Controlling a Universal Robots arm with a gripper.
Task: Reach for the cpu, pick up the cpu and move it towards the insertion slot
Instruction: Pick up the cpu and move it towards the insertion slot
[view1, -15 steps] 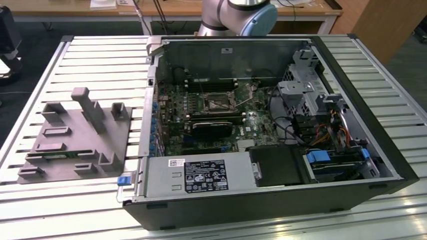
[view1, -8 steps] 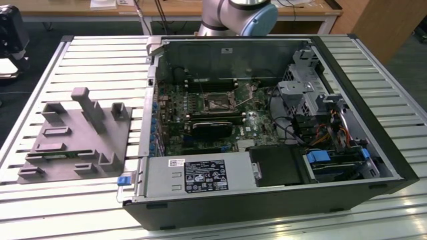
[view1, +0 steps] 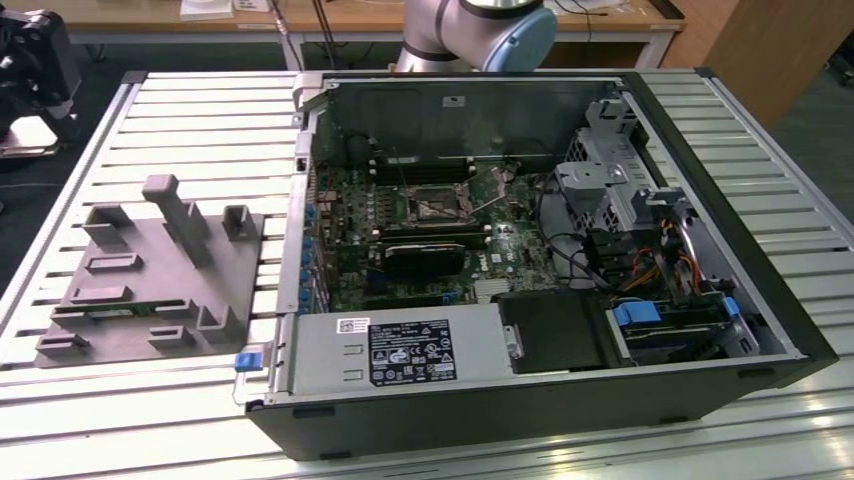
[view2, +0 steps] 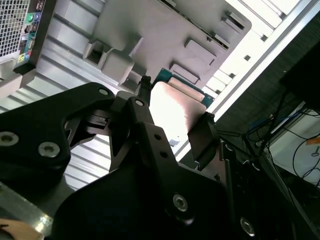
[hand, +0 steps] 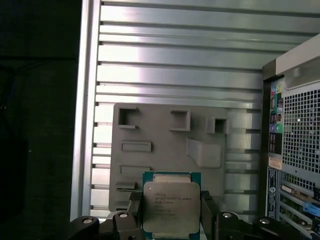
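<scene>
The cpu (hand: 171, 207), a flat square chip with a silver top and a green edge, sits clamped between the two black fingers of my gripper (hand: 171, 212). In the second wrist view the cpu (view2: 175, 107) shows bright and tilted in the shut gripper (view2: 176, 102). It hangs above the grey fixture plate (hand: 165, 145), clear of the plate's surface. The insertion slot (view1: 438, 205), a dark square socket with a thin lever on the green board, lies inside the open computer case (view1: 694, 200).
The grey fixture plate (view1: 147, 270) with upright blocks rests on the slatted metal table (view1: 200, 120), on the exterior view's left of the case. The case's rear panel (hand: 295, 150) stands well away from the gripper. The arm's base (view1: 481, 30) rises behind the case.
</scene>
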